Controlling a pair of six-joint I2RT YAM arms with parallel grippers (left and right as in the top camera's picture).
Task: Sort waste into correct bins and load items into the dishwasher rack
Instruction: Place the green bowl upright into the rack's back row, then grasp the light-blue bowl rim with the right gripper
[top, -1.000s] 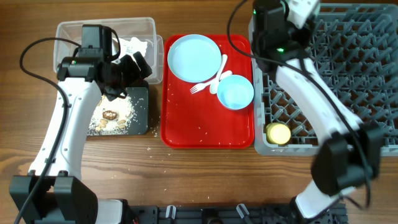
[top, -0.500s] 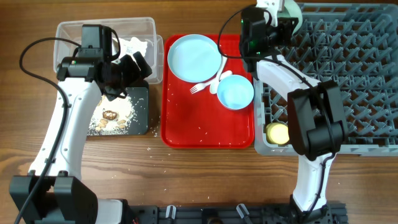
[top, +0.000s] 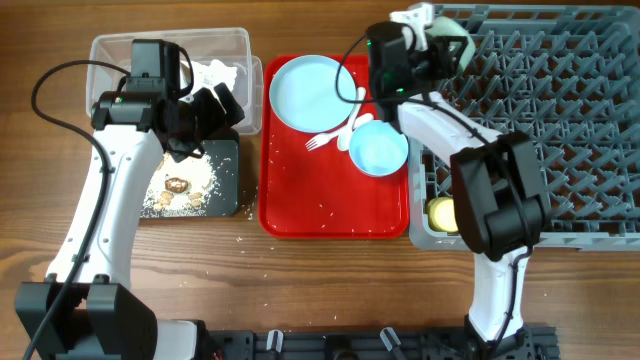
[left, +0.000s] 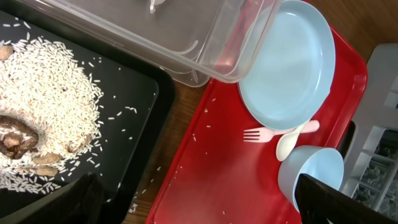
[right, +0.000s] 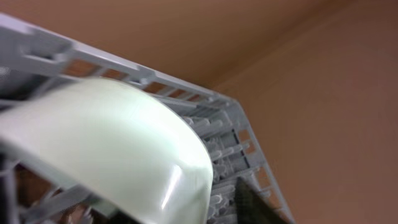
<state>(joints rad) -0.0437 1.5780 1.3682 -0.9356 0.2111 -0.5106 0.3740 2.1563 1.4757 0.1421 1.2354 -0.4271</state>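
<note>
My right gripper (top: 432, 25) is letting go of the pale green bowl (top: 456, 40) at the dishwasher rack's (top: 560, 120) far left corner. In the right wrist view the bowl (right: 106, 143) fills the lower left of the frame beside one finger of the gripper (right: 227, 202). A yellow cup (top: 447, 213) lies in the rack. My left gripper (top: 205, 115) is open and empty between the clear tub (top: 110, 60) and the black tray (top: 225, 180). The tray holds food scraps (top: 180, 190) and the tub a white tissue (top: 215, 72). The blue plate (top: 312, 92), blue bowl (top: 379, 150), fork (top: 325, 138) and spoon (top: 352, 125) lie together. No wrapper shows.
The flat red serving tray (top: 320, 210) lies between the bins and the rack and carries the plate, bowl and cutlery. Loose rice grains are scattered on it and on the wood by the black tray. The left wrist view shows the red tray (left: 236, 180) below the open fingers.
My right arm has swung left along the rack's far edge with the pale green bowl. The left arm has not moved.
</note>
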